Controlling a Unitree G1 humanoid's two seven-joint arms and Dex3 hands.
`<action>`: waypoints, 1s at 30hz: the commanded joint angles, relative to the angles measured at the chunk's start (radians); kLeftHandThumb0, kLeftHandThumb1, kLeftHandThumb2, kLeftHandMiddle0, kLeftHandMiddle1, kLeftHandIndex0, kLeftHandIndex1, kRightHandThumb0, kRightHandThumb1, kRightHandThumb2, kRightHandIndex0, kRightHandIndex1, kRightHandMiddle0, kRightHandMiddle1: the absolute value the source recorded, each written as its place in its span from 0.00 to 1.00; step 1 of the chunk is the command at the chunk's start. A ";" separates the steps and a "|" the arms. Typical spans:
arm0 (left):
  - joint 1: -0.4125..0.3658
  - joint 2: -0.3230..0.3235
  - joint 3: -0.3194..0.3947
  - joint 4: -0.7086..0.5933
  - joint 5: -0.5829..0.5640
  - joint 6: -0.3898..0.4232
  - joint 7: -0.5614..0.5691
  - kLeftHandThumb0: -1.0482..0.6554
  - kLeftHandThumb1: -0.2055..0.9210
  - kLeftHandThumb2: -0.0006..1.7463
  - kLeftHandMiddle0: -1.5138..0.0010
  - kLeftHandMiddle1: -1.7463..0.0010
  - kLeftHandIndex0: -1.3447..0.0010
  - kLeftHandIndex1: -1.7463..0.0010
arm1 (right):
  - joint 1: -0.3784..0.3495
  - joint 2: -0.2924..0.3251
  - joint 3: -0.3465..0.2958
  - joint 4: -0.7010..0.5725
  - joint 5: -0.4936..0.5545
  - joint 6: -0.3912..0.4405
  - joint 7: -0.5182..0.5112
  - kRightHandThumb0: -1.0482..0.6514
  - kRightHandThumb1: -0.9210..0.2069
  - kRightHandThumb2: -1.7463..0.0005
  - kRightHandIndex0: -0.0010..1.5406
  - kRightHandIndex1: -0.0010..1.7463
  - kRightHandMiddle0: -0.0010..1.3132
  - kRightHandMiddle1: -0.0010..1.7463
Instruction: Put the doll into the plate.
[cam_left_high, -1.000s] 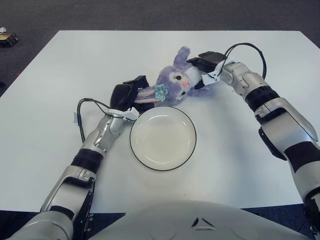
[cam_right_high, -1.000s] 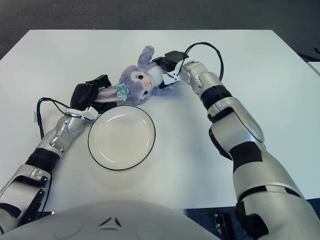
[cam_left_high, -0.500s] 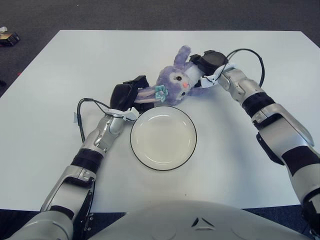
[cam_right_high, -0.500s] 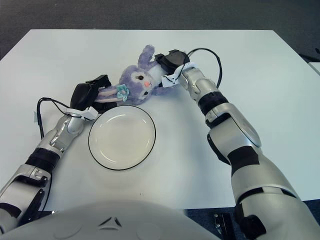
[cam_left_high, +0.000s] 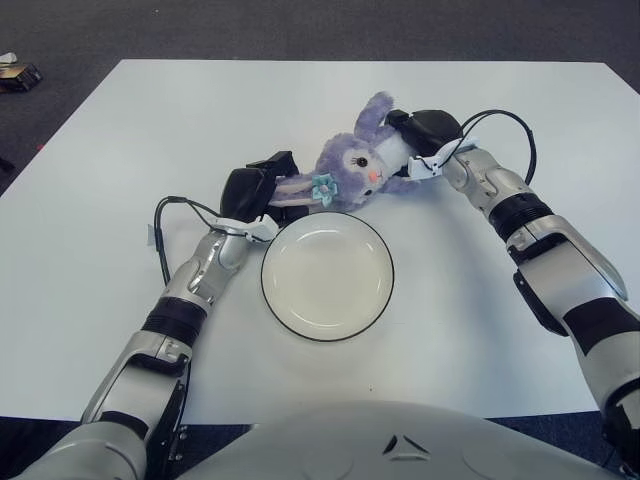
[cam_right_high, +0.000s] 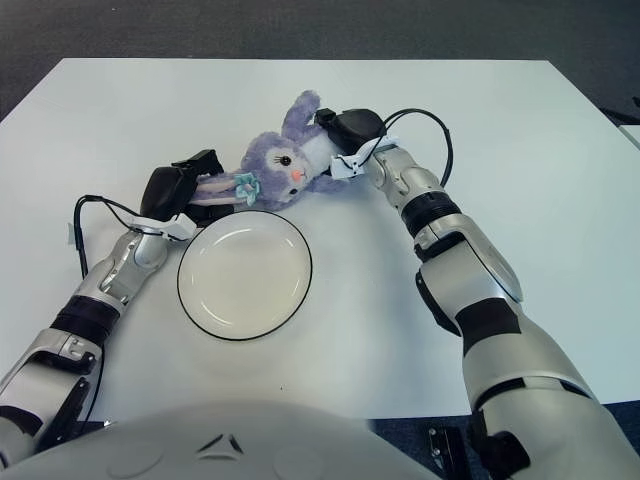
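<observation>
Doll one, seemingly gripped by both hands, plate one

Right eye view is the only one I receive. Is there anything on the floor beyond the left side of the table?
Observer: Yes. The left eye view shows a small dark object on the floor, past the far left corner of the table.
Operator: Thank you. I see the left hand and the right hand holding the doll behind the plate. Is anything else on that floor?
Observer: A tiny red speck lies nearer to us, just off the table's left edge. What it is, I cannot tell.
</observation>
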 joint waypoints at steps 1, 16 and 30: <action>0.000 0.007 0.008 0.014 -0.002 0.002 0.005 0.66 0.61 0.49 0.43 0.00 0.50 0.00 | 0.049 -0.021 0.002 0.018 -0.006 -0.009 -0.002 0.62 0.65 0.20 0.49 0.89 0.40 1.00; -0.002 -0.021 0.030 0.018 -0.020 0.008 0.036 0.56 0.84 0.20 0.44 0.00 0.54 0.00 | 0.065 -0.019 -0.026 0.009 0.001 -0.006 -0.054 0.87 0.46 0.32 0.35 1.00 0.49 1.00; 0.036 -0.101 0.115 -0.072 -0.177 0.060 -0.019 0.32 1.00 0.19 0.69 0.24 0.78 0.28 | 0.070 -0.028 -0.078 -0.011 0.053 -0.007 -0.032 0.87 0.45 0.32 0.34 1.00 0.45 1.00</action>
